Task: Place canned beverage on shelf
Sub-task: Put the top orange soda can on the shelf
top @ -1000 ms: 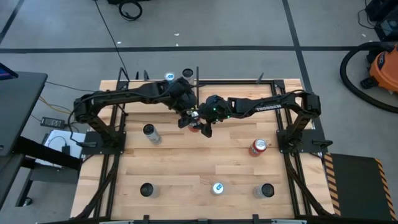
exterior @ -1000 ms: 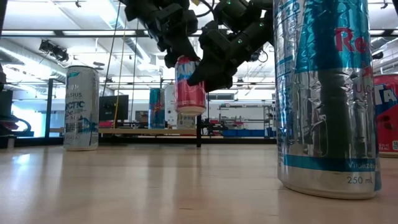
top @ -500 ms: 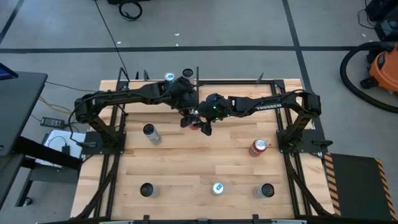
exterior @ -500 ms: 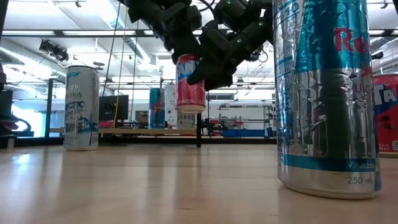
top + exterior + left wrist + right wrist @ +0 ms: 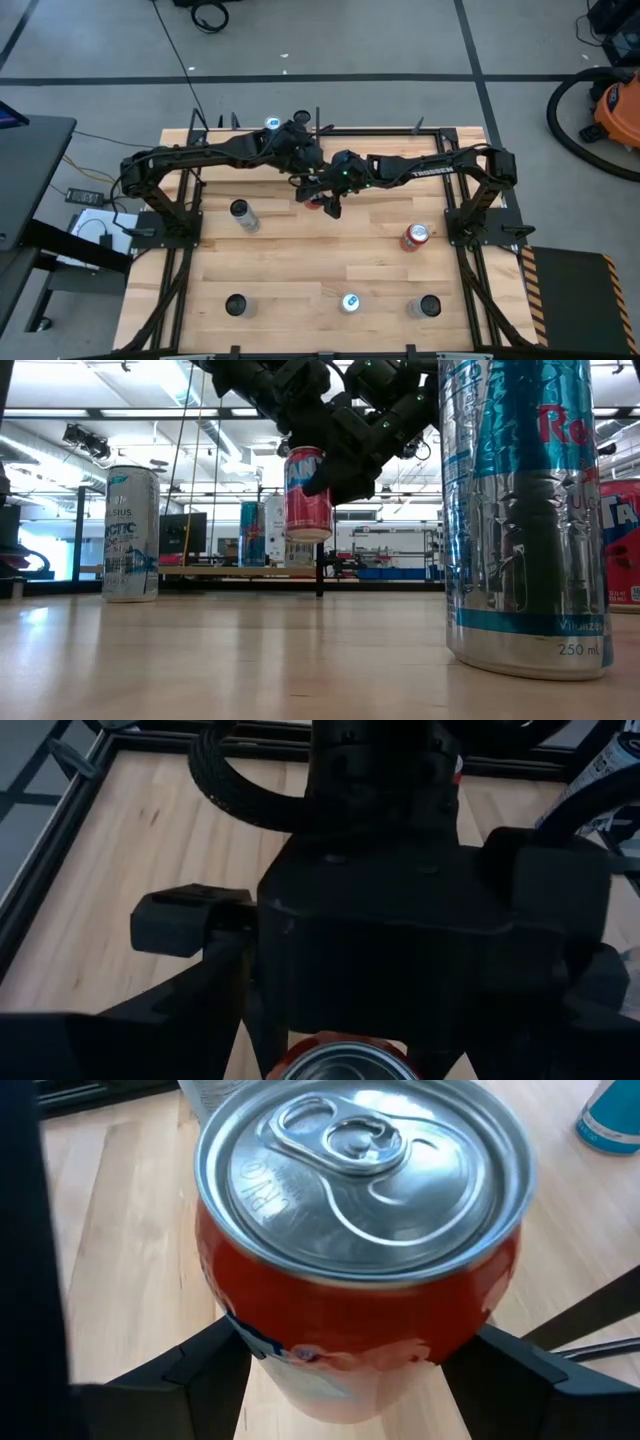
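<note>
From 9 o'clock, left gripper (image 5: 305, 180) close beside the can (image 5: 307, 495), open and holding nothing. At centre, can upright in mid-air, clear of the table (image 5: 300, 270), short of the shelf (image 5: 200, 571) at 12 o'clock. From 3 o'clock, right gripper (image 5: 325, 198) clamped on its sides, narrowed to can width. Likely risks: knocking the can askew with arms so crowded; toppling the other cans (image 5: 252, 535) on the shelf during approach.

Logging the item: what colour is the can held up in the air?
Red, with a silver top; right wrist view shows it best.
</note>
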Robot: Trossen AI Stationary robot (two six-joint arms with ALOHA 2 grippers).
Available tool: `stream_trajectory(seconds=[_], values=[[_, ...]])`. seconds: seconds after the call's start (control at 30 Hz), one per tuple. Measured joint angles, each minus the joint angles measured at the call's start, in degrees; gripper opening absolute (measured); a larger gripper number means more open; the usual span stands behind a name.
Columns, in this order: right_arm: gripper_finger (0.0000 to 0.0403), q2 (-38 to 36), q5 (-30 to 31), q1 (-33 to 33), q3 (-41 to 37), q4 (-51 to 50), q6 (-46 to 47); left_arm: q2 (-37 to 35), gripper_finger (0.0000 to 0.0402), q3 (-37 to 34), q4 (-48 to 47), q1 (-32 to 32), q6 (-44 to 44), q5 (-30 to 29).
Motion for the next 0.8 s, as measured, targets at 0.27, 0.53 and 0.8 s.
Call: stream_trajectory(seconds=[0.27,0.53,0.8], values=[[0.029,0.1,0.0,0.0,0.0,-1.3,-0.1,0.0,0.0316,0.1,-10.5,0.4,-0.2,0.0],[0.029,0.2,0.0,0.0,-0.1,-1.1,-0.1,0.0,0.0316,0.2,-13.4,0.6,2.9,0.0],[0.029,0.3,0.1,0.0,2.1,-3.2,-2.5,-0.4,0.0316,0.3,-14.1,0.6,3.0,0.1]])
